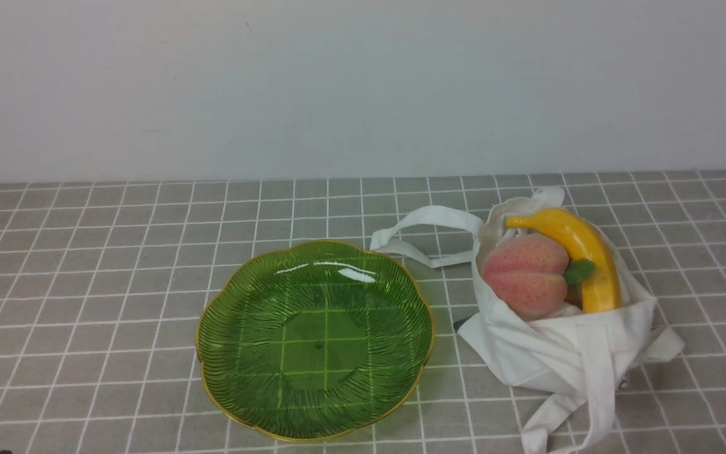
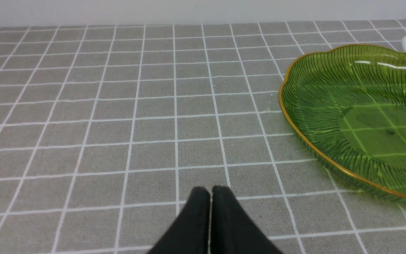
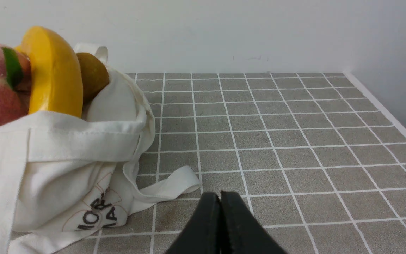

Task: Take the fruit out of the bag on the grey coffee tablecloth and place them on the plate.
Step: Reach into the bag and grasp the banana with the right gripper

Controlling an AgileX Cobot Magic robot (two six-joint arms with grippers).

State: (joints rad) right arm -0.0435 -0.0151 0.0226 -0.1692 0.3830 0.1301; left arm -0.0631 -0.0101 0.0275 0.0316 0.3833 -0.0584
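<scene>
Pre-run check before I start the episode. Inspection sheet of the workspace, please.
Surface: grey coffee tablecloth, white grid, lying flat.
Job's things: plate empty; bag to its right, open, straps loose on the cloth. The bag holds the banana, the peach and the kiwi, which shows only in the right wrist view, behind the banana.
Clutter: nothing seen.
Grippers: left gripper shut, holding nothing, over bare cloth near the plate; right gripper shut, holding nothing, beside the bag.
Cables: nothing seen.
Surroundings: plain white wall behind the table.

Fruit (image 1: 549,268) in bag (image 1: 558,347), right of plate (image 1: 237,353)
</scene>
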